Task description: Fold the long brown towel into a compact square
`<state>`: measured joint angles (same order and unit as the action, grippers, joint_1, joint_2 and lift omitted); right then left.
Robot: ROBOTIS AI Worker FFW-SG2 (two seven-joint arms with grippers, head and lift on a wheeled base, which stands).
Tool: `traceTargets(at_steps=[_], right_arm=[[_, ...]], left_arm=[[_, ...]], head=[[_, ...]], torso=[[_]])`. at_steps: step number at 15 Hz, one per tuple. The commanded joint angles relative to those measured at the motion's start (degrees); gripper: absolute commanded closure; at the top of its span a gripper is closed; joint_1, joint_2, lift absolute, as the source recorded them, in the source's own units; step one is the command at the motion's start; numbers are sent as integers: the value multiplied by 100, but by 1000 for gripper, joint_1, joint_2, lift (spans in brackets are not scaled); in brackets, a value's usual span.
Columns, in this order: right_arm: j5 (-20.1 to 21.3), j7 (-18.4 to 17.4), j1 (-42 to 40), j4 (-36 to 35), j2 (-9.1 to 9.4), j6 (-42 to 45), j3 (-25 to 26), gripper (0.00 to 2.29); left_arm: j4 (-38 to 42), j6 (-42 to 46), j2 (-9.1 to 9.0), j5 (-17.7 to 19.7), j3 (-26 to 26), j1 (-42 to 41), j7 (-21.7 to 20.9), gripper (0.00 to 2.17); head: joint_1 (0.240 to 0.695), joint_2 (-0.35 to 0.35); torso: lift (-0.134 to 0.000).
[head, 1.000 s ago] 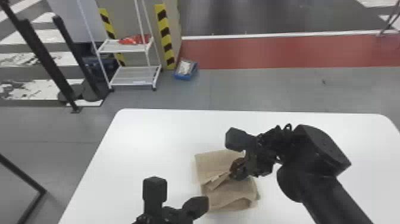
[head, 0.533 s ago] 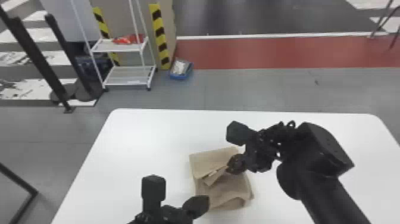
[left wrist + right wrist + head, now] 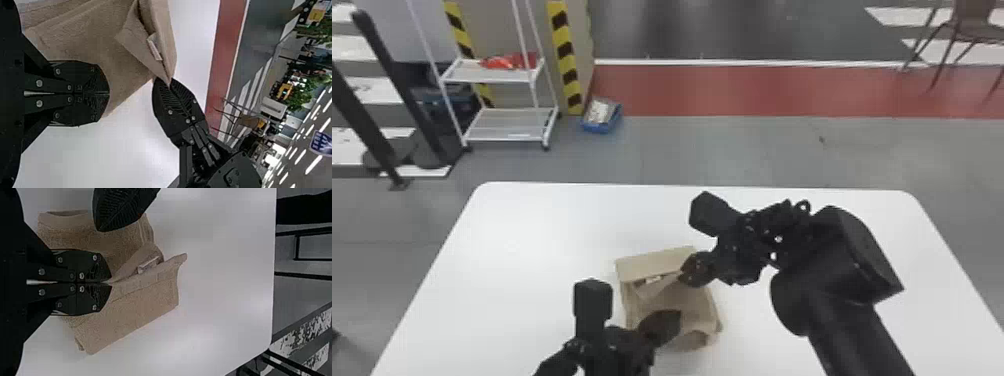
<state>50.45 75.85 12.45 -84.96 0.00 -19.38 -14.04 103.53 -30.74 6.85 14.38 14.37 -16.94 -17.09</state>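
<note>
Towel of brown terry cloth (image 3: 689,302), folded into a layered, uneven packet, lying on the white table with rounded corners (image 3: 522,240) in the head view. Over its right side, the black right gripper (image 3: 686,275), with a folded flap running to the fingertips. Over its near part, the black left gripper (image 3: 676,319); contact with the cloth impossible to judge. Beyond the table, a white wheeled metal shelf (image 3: 504,76) with a red item (image 3: 512,61) on its upper tier, a small blue box (image 3: 602,116) on the floor to the right of the shelf, and a dark brown chair (image 3: 974,17) at far right.

In the left wrist view, flat fingers of the left gripper (image 3: 109,94) pressed together in front of the cloth, with no fabric to be seen between them. Farther off, the right gripper's flat fingers closed on a corner of the towel's flap. Near that corner, a small white cloth tag (image 3: 154,47) lodged along a fold.

In the right wrist view, fingers of the right gripper (image 3: 111,284) pinched together on the edge of the flap. Just beside, one dark fingertip of the left gripper over the towel.
</note>
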Motion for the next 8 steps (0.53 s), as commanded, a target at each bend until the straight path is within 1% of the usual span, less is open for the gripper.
traceTargets(at_steps=[1, 4, 8], right_arm=[[0, 62, -120, -179, 5, -10, 33, 1517], [0, 194, -269, -381, 5, -10, 103, 1517], [0, 176, -278, -390, 5, 61, 112, 1517]], left_arm=[[-351, 72, -61, -110, 136, 305, 101, 1656], [-773, 55, -96, -594, 356, 534, 347, 1656], [-808, 55, -105, -1095, 628, 543, 628, 1656]], head=[[695, -1], [695, -8], [695, -9]], torso=[[0], [0], [0]])
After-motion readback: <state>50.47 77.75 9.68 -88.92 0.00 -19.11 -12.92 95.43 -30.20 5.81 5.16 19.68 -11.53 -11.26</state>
